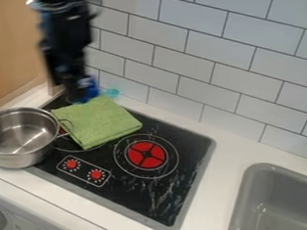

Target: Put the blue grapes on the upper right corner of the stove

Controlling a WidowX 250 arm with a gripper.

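What I take for the grapes (90, 89) is a small, deep blue lump, too blurred for me to pick out single grapes, at the low end of the gripper (78, 95). I see it over the back left of the stove (163, 197), by the top edge of the green cloth (98, 122). Just to its right, against the tiles (185, 65), is a turquoise bit (112, 92); I can't tell whether it belongs to the same thing. My arm (66, 31) comes in from the upper left and hangs down nearly upright, leaning a little so that its low end sits further right. I can't tell whether the gripper is clenched on the blue lump or released beside it. The cloth lies folded on the stove, and the steel pot (20, 155) stands at the stove's left edge, its looped handle over the black top. Right of the cloth I have a red burner (146, 154), with two red knobs (96, 175) nearer me. The grey sink (248, 191) is set into the pale counter (228, 141) on the right.
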